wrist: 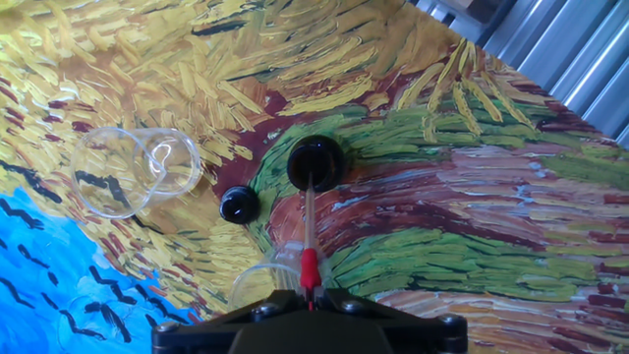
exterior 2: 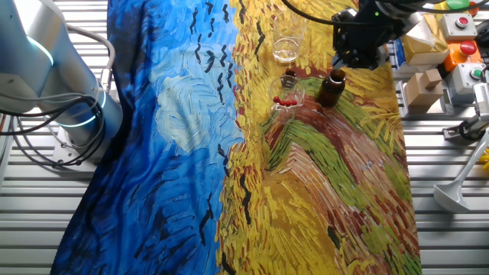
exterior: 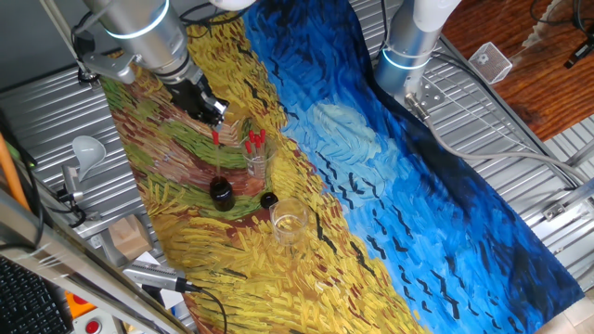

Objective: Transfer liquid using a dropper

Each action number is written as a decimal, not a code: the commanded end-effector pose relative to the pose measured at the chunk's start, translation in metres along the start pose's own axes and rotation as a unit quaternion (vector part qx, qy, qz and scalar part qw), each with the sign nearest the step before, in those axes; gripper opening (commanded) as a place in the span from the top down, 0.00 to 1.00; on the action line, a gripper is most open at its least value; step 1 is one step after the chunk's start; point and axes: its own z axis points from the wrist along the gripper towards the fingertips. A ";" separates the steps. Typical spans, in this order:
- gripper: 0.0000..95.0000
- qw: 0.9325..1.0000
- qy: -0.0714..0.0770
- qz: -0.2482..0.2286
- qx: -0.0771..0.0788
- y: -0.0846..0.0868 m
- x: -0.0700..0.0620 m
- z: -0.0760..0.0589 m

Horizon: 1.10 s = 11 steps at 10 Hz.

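My gripper [exterior: 210, 112] is shut on the red bulb of a clear dropper [wrist: 310, 231] and holds it upright above the open dark bottle [wrist: 315, 162]. In the hand view the glass tip points at the bottle's mouth; I cannot tell whether it is inside. The gripper [wrist: 310, 293] shows only as a dark edge at the bottom, and it also shows in the other fixed view [exterior 2: 355, 47]. The bottle [exterior: 221, 192] stands on the painted cloth. A clear glass [exterior: 256, 156] beside it holds several red-bulbed droppers. An empty clear glass [exterior: 289, 223] stands nearer the front.
A small black bottle cap [wrist: 239, 205] lies between the bottle and the empty glass [wrist: 133, 169]. A second arm's base [exterior: 409, 44] stands at the far side of the cloth. Small boxes [exterior 2: 422, 85] and a white scoop [exterior: 85, 148] sit off the cloth.
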 end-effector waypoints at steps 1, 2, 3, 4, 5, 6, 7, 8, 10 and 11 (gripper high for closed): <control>1.00 1.000 0.000 -0.001 0.001 0.000 -0.001 0.001; 1.00 1.000 0.000 -0.001 0.000 -0.001 -0.002 0.003; 1.00 1.000 -0.001 -0.002 0.001 -0.001 -0.003 0.005; 1.00 1.000 -0.001 -0.001 0.001 -0.001 -0.004 0.005; 1.00 1.000 0.000 -0.001 0.003 0.000 -0.005 0.008; 1.00 1.000 0.001 -0.001 0.003 0.000 -0.007 0.009; 1.00 1.000 0.001 -0.001 0.004 -0.001 -0.008 0.011; 1.00 1.000 0.001 -0.002 0.004 -0.002 -0.008 0.013; 1.00 1.000 0.002 -0.004 0.005 -0.004 -0.011 0.019; 1.00 1.000 0.002 -0.005 0.005 -0.005 -0.011 0.020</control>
